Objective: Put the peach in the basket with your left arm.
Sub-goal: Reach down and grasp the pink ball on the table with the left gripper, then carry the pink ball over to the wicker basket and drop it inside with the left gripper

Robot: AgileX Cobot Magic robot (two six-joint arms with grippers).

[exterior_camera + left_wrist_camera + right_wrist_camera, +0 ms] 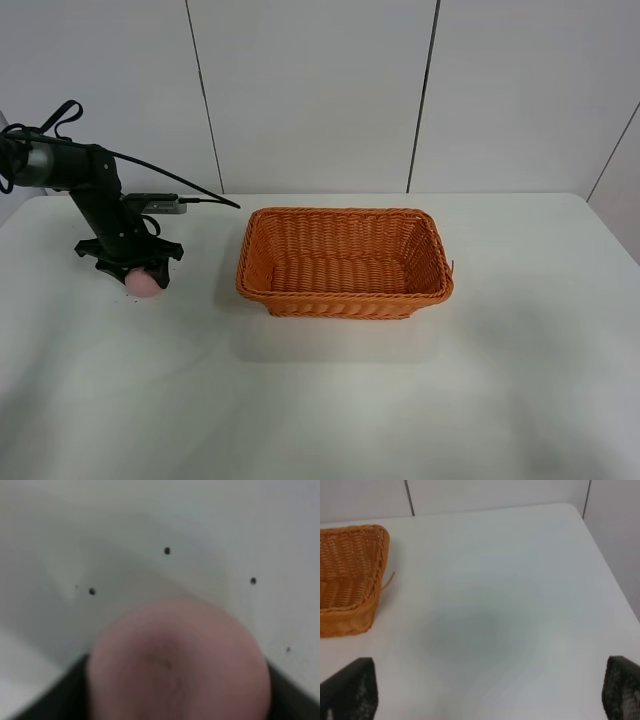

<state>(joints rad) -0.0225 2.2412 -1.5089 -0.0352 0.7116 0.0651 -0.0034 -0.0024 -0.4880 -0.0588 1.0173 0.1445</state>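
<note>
The pale pink peach (143, 284) lies at the table's left side, well to the left of the orange wicker basket (345, 262). My left gripper (136, 270) comes down over the peach, with its dark fingers against both of the peach's sides. In the left wrist view the peach (177, 660) fills the lower middle, blurred, with a dark finger (50, 702) at each lower corner touching it. The peach seems to rest on the table or just above it. My right gripper (487, 692) is open wide and empty, to the right of the basket (347, 575).
The white table (330, 400) stretches in front of and to the right of the basket. A white panelled wall stands behind it. Black cables (190, 190) loop off the left arm toward the basket's back left corner. The basket holds nothing.
</note>
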